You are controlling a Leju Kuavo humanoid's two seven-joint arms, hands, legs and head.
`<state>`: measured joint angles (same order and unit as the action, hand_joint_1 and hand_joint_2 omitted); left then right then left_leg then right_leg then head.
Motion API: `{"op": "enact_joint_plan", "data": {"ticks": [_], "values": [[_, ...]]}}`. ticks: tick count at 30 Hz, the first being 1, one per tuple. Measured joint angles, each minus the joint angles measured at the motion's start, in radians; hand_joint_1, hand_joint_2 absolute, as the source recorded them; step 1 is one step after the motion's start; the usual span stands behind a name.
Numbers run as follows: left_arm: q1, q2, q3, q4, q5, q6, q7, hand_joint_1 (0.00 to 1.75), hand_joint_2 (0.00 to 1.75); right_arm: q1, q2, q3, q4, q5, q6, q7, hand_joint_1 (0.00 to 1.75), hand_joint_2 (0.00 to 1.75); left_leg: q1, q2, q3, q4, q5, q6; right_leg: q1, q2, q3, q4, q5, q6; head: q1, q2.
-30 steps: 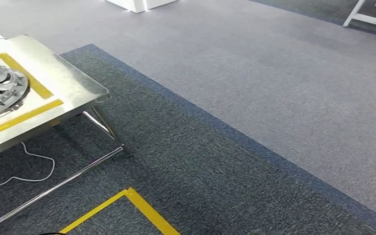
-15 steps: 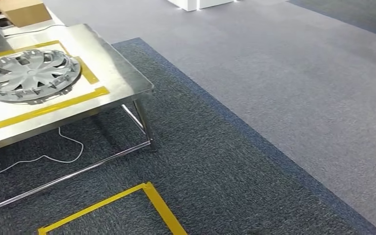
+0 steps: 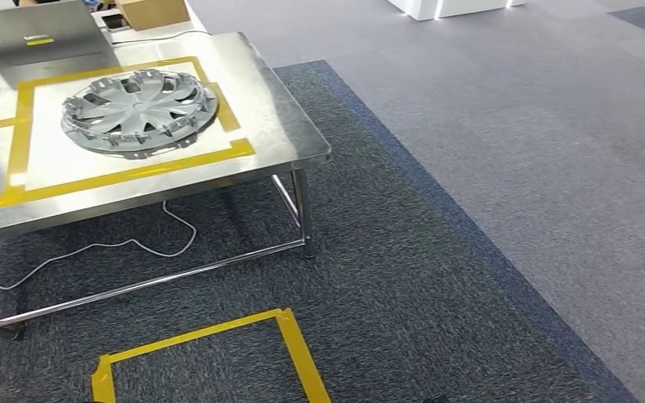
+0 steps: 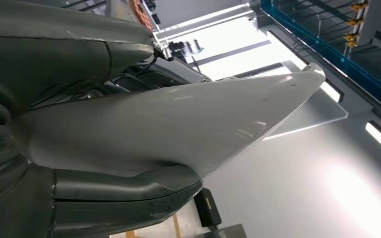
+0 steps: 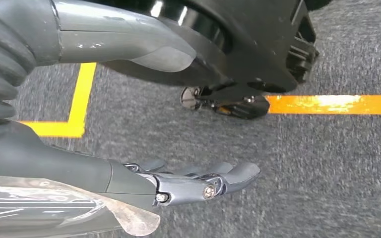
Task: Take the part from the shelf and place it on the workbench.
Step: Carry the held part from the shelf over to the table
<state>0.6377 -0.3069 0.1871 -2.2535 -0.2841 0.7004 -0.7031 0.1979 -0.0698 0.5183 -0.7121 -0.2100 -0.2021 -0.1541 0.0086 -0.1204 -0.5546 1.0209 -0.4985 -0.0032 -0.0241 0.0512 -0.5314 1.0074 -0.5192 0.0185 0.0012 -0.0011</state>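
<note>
Laptop (image 3: 38, 39) cut off behind workbench (image 3: 285, 126)

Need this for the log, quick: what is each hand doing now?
Left hand: holds a white, curved, pointed shell part.
Right hand: open, holding nothing.

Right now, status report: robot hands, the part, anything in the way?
Right robot hand open over carpet. Left robot hand against a white curved piece, grip unclear. Wheel cover on workbench, inside yellow tape. Cable under bench.
</note>
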Motion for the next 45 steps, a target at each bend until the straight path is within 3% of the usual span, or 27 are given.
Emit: {"op": "enact_joint_plan", "data": {"ticks": [1,3,5,6,7,8,10,12,14,16,18,20,21,22,23,25,27,28,30,32,34,36,37,39,41,43,45], "values": [[0.0,0.0,0.0,-0.001,0.0,0.0,0.0,1.75,1.75,0.0,-0.001,0.002,-0.001,-0.002,-0.001,0.0,0.0,1.75,-0.001,0.023,-0.011,0.026,-0.016,-0.005,-0.002,-0.014,0.002,-0.003,0.0,-0.005,-0.003,0.0],[-0.002,0.0,0.0,-0.002,0.001,0.0,0.0,1.75,1.75,0.0,-0.003,0.005,-0.003,-0.006,-0.003,0.001,0.0,1.75,-0.002,0.085,-0.063,0.136,-0.075,-0.013,-0.001,-0.043,0.006,-0.004,-0.002,-0.013,-0.008,0.0],[-0.003,0.0,0.0,-0.002,0.002,0.0,0.0,1.75,1.75,0.002,-0.004,0.008,-0.004,-0.009,-0.004,0.003,0.0,1.75,0.0,0.107,-0.121,0.256,-0.12,-0.018,0.002,-0.075,0.008,-0.004,-0.007,-0.017,-0.009,0.0],[-0.003,0.001,0.0,-0.002,0.002,0.0,0.0,1.75,1.75,0.002,-0.004,0.01,-0.004,-0.01,-0.004,0.003,0.0,1.75,0.001,0.109,-0.131,0.276,-0.117,-0.018,0.002,-0.09,0.009,-0.004,-0.01,-0.017,-0.009,0.0],[-0.003,0.001,0.0,-0.002,0.002,0.0,0.0,1.75,1.75,0.002,-0.005,0.013,-0.004,-0.012,-0.005,0.003,0.0,1.75,0.001,0.112,-0.12,0.255,-0.095,-0.017,0.003,-0.104,0.01,-0.004,-0.013,-0.017,-0.009,0.0],[-0.003,0.002,0.0,-0.002,0.002,0.0,0.0,1.75,1.75,0.0,-0.005,0.017,-0.004,-0.015,-0.006,0.004,0.0,1.75,0.0,0.121,-0.092,0.201,-0.06,-0.014,0.003,-0.117,0.013,-0.004,-0.017,-0.016,-0.009,0.0],[-0.004,0.003,0.0,-0.002,0.002,0.0,0.0,1.75,1.75,-0.002,-0.005,0.023,-0.005,-0.021,-0.009,0.004,0.0,1.75,-0.007,0.17,-0.02,0.065,-0.009,-0.002,0.006,-0.138,0.023,-0.004,-0.028,-0.009,-0.009,0.0],[-0.005,0.003,0.0,-0.002,0.002,0.0,0.0,1.75,1.75,-0.004,-0.006,0.027,-0.005,-0.026,-0.011,0.004,0.0,1.75,-0.015,0.201,0.011,0.002,-0.001,0.008,0.011,-0.158,0.034,-0.004,-0.036,0.002,-0.008,0.0],[-0.003,0.003,0.0,-0.003,0.003,0.0,0.0,1.75,1.75,-0.007,-0.008,0.03,-0.006,-0.029,-0.012,0.004,0.0,1.75,-0.017,0.179,0.009,-0.004,0.0,0.017,0.012,-0.177,0.049,-0.009,-0.039,0.012,-0.007,0.0],[-0.003,0.003,0.001,-0.004,0.004,0.0,0.0,1.75,1.75,-0.01,-0.01,0.031,-0.008,-0.031,-0.012,0.004,0.0,1.75,-0.011,0.157,0.011,-0.012,0.008,0.029,0.009,-0.141,0.048,0.011,-0.058,0.022,-0.004,0.0],[-0.004,0.003,0.0,-0.005,0.003,0.0,0.0,1.75,1.75,-0.011,-0.013,0.035,-0.01,-0.033,-0.012,0.003,0.0,1.75,-0.005,0.135,0.011,-0.016,0.012,0.036,0.006,-0.078,-0.003,0.111,-0.112,0.028,0.001,0.0],[-0.004,0.003,0.0,-0.005,0.003,0.0,0.0,1.75,1.75,-0.007,-0.014,0.041,-0.01,-0.036,-0.013,0.004,0.0,1.75,-0.005,0.109,0.009,-0.016,0.012,0.038,0.006,-0.056,-0.077,0.244,-0.159,0.029,0.003,0.0],[-0.004,0.003,0.0,-0.005,0.003,0.0,0.0,1.75,1.75,-0.005,-0.015,0.045,-0.01,-0.037,-0.013,0.004,0.0,1.75,-0.006,0.095,0.01,-0.016,0.011,0.038,0.006,-0.054,-0.102,0.276,-0.157,0.029,0.003,0.0],[-0.004,0.003,0.0,-0.005,0.003,0.0,0.0,1.75,1.75,-0.004,-0.016,0.046,-0.01,-0.038,-0.013,0.004,0.0,1.75,-0.006,0.08,0.012,-0.016,0.01,0.038,0.006,-0.052,-0.109,0.27,-0.133,0.028,0.003,0.0],[-0.004,0.003,0.0,-0.005,0.003,0.0,0.0,1.75,1.75,-0.004,-0.017,0.047,-0.01,-0.038,-0.013,0.004,0.0,1.75,-0.006,0.065,0.015,-0.016,0.009,0.037,0.005,-0.047,-0.097,0.224,-0.093,0.027,0.004,0.0],[-0.005,0.003,0.0,-0.005,0.003,0.0,0.0,1.75,1.75,-0.004,-0.02,0.048,-0.01,-0.039,-0.013,0.004,0.0,1.75,-0.006,0.039,0.018,-0.013,0.004,0.031,0.002,-0.001,-0.049,0.088,-0.016,0.021,0.003,0.0],[-0.005,0.003,0.0,-0.005,0.003,0.0,0.0,1.75,1.75,-0.004,-0.022,0.049,-0.011,-0.042,-0.014,0.004,0.0,1.75,-0.005,0.015,0.013,-0.009,0.002,0.02,0.0,0.04,-0.015,0.013,0.005,0.015,0.003,0.0],[-0.005,0.003,0.0,-0.005,0.002,0.0,0.0,1.75,1.75,-0.004,-0.022,0.05,-0.011,-0.044,-0.014,0.004,0.0,1.75,-0.003,0.003,0.008,-0.009,0.004,0.013,0.001,0.042,-0.01,0.007,0.001,0.011,0.002,0.0],[-0.004,0.003,0.0,-0.006,0.001,0.0,0.0,1.75,1.75,-0.004,-0.022,0.052,-0.013,-0.047,-0.015,0.004,0.0,1.75,0.0,-0.01,0.002,-0.007,0.005,0.001,0.001,0.016,-0.004,0.001,0.003,0.002,0.002,0.0],[-0.004,0.003,0.0,-0.008,0.0,0.0,0.0,1.75,1.75,-0.005,-0.023,0.054,-0.014,-0.049,-0.016,0.003,0.0,1.75,-0.003,0.033,-0.02,0.043,-0.026,-0.009,-0.003,-0.013,0.003,-0.007,0.004,-0.01,-0.004,0.0],[-0.007,0.003,0.0,-0.008,0.0,0.0,0.0,1.75,1.75,-0.004,-0.024,0.055,-0.015,-0.053,-0.017,0.003,0.0,1.75,-0.002,0.091,-0.078,0.166,-0.088,-0.016,-0.001,-0.045,0.008,-0.009,0.0,-0.018,-0.011,0.0],[-0.007,0.003,0.0,-0.008,0.001,0.0,0.0,1.75,1.75,-0.002,-0.024,0.057,-0.015,-0.059,-0.018,0.002,0.0,1.75,0.001,0.108,-0.129,0.269,-0.121,-0.021,0.002,-0.077,0.009,-0.008,-0.005,-0.02,-0.011,0.0],[-0.007,0.003,0.001,-0.008,0.001,0.0,0.0,1.75,1.75,-0.003,-0.024,0.058,-0.015,-0.062,-0.018,0.002,0.0,1.75,0.002,0.11,-0.13,0.272,-0.109,-0.022,0.003,-0.092,0.009,-0.008,-0.008,-0.02,-0.011,0.0],[-0.006,0.003,0.001,-0.008,0.002,0.0,0.0,1.75,1.75,-0.005,-0.024,0.061,-0.015,-0.065,-0.018,0.002,0.0,1.75,0.001,0.127,-0.074,0.164,-0.043,-0.017,0.004,-0.118,0.015,-0.008,-0.016,-0.018,-0.011,0.0],[-0.006,0.003,0.0,-0.008,0.002,0.0,0.0,1.75,1.75,-0.006,-0.024,0.063,-0.015,-0.065,-0.018,0.001,0.0,1.75,-0.005,0.169,-0.005,0.035,-0.002,-0.005,0.007,-0.138,0.027,-0.008,-0.025,-0.01,-0.01,0.0],[-0.006,0.003,0.001,-0.009,0.002,0.0,0.001,1.75,1.75,-0.007,-0.025,0.064,-0.015,-0.065,-0.018,0.0,0.0,1.75,-0.012,0.185,0.014,-0.005,0.0,0.007,0.009,-0.154,0.039,-0.01,-0.031,0.003,-0.009,0.0],[-0.004,0.003,0.001,-0.01,0.002,0.0,0.001,1.75,1.75,-0.01,-0.025,0.065,-0.017,-0.066,-0.018,0.0,0.0,1.75,-0.011,0.164,0.013,-0.012,0.006,0.017,0.007,-0.164,0.05,-0.014,-0.034,0.015,-0.009,0.0]]}}
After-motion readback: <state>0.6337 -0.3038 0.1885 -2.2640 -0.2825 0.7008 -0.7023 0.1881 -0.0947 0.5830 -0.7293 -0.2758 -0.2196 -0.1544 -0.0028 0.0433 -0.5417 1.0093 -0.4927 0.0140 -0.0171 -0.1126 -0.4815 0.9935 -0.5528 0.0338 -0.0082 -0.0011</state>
